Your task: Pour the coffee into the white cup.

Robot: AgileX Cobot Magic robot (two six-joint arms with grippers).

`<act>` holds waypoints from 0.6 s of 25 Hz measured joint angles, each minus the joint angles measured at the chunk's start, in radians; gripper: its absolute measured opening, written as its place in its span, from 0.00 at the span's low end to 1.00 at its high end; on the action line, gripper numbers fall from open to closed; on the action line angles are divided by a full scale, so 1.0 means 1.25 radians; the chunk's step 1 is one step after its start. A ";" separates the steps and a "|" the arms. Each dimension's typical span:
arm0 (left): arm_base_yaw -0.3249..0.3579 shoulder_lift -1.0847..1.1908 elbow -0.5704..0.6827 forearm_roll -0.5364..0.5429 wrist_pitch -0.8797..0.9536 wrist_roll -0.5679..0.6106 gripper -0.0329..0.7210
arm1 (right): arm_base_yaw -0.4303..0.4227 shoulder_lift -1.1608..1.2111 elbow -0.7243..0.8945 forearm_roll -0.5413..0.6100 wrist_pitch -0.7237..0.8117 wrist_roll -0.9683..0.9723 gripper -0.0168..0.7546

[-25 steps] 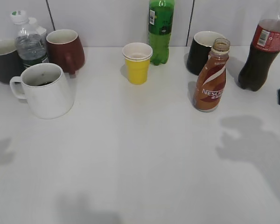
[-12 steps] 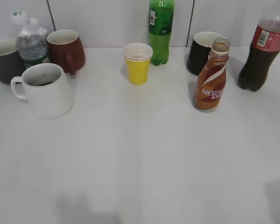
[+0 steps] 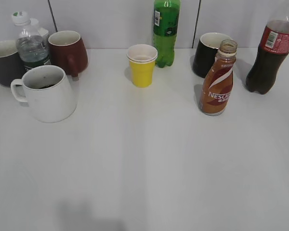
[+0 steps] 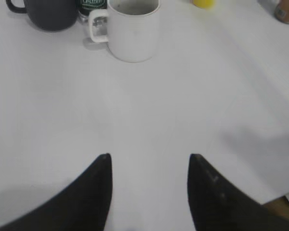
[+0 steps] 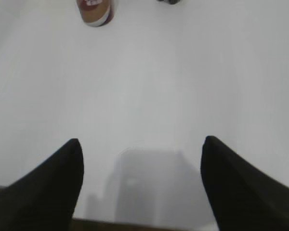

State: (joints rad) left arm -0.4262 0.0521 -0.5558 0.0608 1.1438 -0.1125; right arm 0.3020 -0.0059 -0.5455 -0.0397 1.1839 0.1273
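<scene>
The white cup (image 3: 47,93) stands at the left of the table, handle to the left, with dark liquid low inside. It also shows at the top of the left wrist view (image 4: 134,29). The brown Nescafe coffee bottle (image 3: 219,82) stands upright and uncapped at the right; its base shows at the top of the right wrist view (image 5: 95,12). My left gripper (image 4: 149,159) is open and empty, well short of the cup. My right gripper (image 5: 140,143) is open and empty near the table's front edge. Neither gripper shows in the exterior view.
Along the back stand a dark grey mug (image 3: 2,61), a water bottle (image 3: 31,45), a dark red mug (image 3: 67,52), a yellow paper cup (image 3: 142,65), a green bottle (image 3: 165,31), a black mug (image 3: 208,53) and a cola bottle (image 3: 272,53).
A dark part of the right arm at the right edge and the arm shadows on the table have left the exterior view. The objects have not moved.
</scene>
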 joint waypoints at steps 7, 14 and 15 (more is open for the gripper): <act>0.000 0.000 0.024 0.000 -0.054 0.002 0.56 | 0.000 -0.002 0.029 -0.039 -0.083 0.005 0.79; 0.000 0.000 0.025 0.000 -0.057 0.003 0.56 | 0.000 -0.002 0.034 -0.042 -0.101 0.006 0.79; 0.000 0.000 0.025 0.000 -0.057 0.003 0.56 | 0.000 -0.002 0.034 -0.042 -0.101 0.006 0.79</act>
State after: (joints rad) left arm -0.4262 0.0521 -0.5250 0.0605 1.0720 -0.1084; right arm 0.3020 -0.0088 -0.5025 -0.0926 1.0570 0.1347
